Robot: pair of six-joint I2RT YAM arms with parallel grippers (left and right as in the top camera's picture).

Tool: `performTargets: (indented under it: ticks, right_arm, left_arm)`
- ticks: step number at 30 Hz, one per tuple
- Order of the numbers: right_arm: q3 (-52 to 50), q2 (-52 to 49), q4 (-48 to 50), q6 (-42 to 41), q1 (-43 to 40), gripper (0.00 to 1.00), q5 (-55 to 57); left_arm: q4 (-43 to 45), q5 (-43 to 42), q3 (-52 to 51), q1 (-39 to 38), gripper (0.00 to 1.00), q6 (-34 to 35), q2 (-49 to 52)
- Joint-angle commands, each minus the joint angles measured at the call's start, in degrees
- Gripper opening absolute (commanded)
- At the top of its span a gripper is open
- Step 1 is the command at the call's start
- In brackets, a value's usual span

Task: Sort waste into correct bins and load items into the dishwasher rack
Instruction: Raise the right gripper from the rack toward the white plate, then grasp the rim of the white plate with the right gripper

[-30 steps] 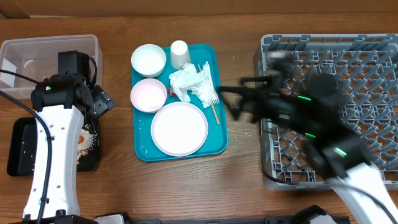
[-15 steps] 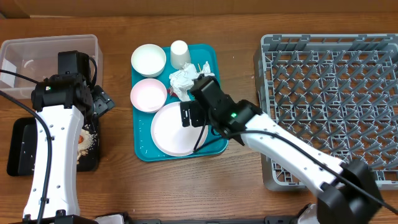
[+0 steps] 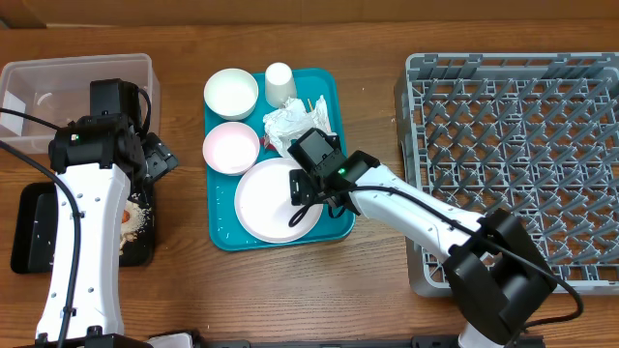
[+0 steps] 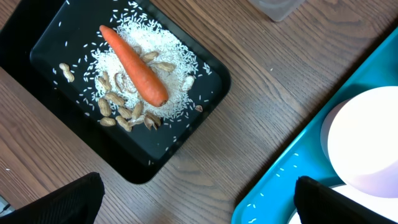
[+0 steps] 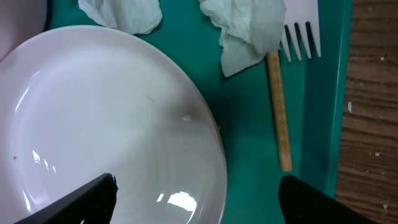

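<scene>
The round plate [image 3: 271, 203] lies at the front of the teal tray [image 3: 227, 237]. My right gripper [image 3: 309, 188] is open and hangs over the plate's right rim; the wrist view shows the plate [image 5: 106, 124] between its fingers [image 5: 199, 199]. The crumpled napkin [image 5: 249, 25], white fork [image 5: 301, 25] and wooden stick [image 5: 278, 112] lie beside it. Two bowls [image 3: 231, 93] [image 3: 231, 147] and a cup [image 3: 280, 83] stand at the tray's back. My left gripper [image 4: 198, 199] is open and empty over the wood between the black tray [image 4: 74, 134] and the teal tray. The carrot [image 4: 134, 65] lies in the black tray on rice and peanuts [image 4: 124, 109].
The clear tub [image 3: 48, 87] stands at the back left, behind the black tray [image 3: 34, 227]. The grey dishwasher rack [image 3: 522, 126] fills the right side. The right arm stretches from the front right across to the teal tray.
My right arm has swung left from over the rack to the teal tray and settled over the plate's right rim. The left arm has not moved.
</scene>
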State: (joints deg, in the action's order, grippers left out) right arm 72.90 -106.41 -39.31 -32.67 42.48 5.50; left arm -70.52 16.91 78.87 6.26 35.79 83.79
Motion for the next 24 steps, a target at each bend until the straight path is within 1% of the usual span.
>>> performTargets:
  ticks: [1,5,7,11,20,24]
  right_arm:
    - [1.14,-0.24,-0.26,-2.51,0.26,0.84,-0.66]
    - [-0.44,-0.31,0.00,-4.72,0.26,0.72,-0.61]
    - [-0.57,-0.37,-0.07,-4.70,0.26,0.69,-0.66]
    - [-0.59,-0.48,-0.07,-5.01,0.26,0.60,-1.38]
    - [-0.59,-5.33,0.02,-6.43,0.26,0.60,-1.73]
    - [-0.57,-5.33,0.22,-6.43,0.26,0.60,-1.73]
  left_arm:
    - [0.07,-0.02,0.63,0.13,1.00,-0.68,-0.22]
    - [0.07,-0.04,0.63,0.13,1.00,-0.68,-0.22]
    - [0.07,-0.04,0.63,0.13,1.00,-0.68,-0.22]
    - [0.07,-0.04,0.63,0.13,1.00,-0.68,-0.22]
    - [0.07,-0.04,0.63,0.13,1.00,-0.68,-0.22]
    - [0.07,-0.04,0.63,0.13,1.00,-0.68,-0.22]
